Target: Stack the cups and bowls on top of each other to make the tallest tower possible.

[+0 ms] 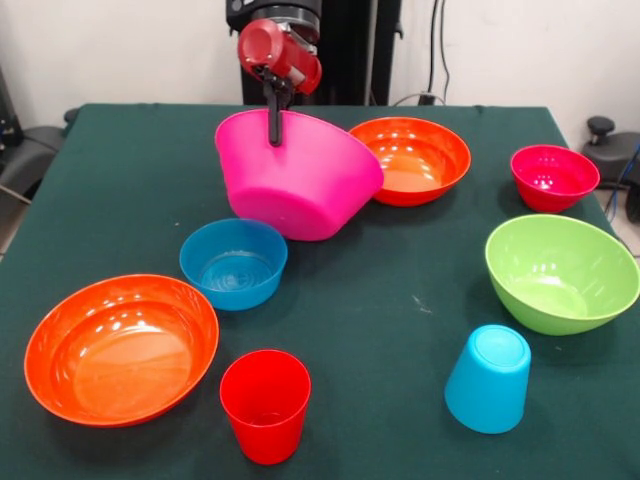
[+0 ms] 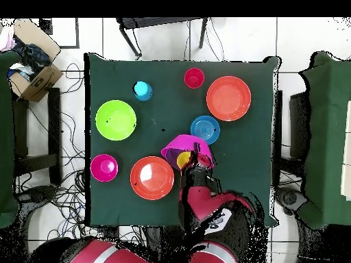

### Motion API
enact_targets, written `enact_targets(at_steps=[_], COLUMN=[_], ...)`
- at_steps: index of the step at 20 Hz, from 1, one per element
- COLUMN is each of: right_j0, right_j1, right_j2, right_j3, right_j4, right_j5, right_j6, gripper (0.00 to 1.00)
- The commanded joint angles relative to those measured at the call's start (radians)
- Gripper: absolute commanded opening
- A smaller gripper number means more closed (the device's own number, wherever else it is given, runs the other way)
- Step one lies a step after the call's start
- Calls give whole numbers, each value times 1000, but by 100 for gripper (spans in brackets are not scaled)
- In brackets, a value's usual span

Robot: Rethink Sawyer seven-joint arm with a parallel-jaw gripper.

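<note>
My gripper (image 1: pixel 274 128) is shut on the far rim of the large magenta bowl (image 1: pixel 300 185) and holds it tilted, its mouth turned toward the robot. In the overhead view the gripper (image 2: pixel 194 161) sits at the magenta bowl (image 2: pixel 184 145), and something yellow (image 2: pixel 183 160), likely the yellow cup, shows inside it. One orange bowl (image 1: pixel 412 158) stands right beside the magenta one, the other orange bowl (image 1: pixel 120 348) at the front left. The small blue bowl (image 1: pixel 233 262), red cup (image 1: pixel 265 404), upside-down light blue cup (image 1: pixel 488 378), lime green bowl (image 1: pixel 560 272) and small crimson bowl (image 1: pixel 553 177) stand apart. The purple bowl is hidden.
The green table (image 1: pixel 400 330) carries everything. The robot's pedestal (image 1: pixel 330 50) stands at its far side. In the overhead view a cardboard box (image 2: pixel 34 75) and chairs stand off the table's edges.
</note>
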Motion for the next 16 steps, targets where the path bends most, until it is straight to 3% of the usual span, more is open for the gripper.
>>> enact_targets(at_steps=[1,7,10,12,14,16], right_j0=[2,10,-12,-87,-239,-456], right_j1=[30,19,-72,-202,-329,-408], right_j2=[141,133,197,350,578,839], right_j3=[-65,-62,-42,7,111,219], right_j4=[-80,-89,-186,-348,-438,-364], right_j5=[124,159,294,478,664,826], right_j6=[170,173,262,368,401,294], gripper=[0,0,0,0,0,0])
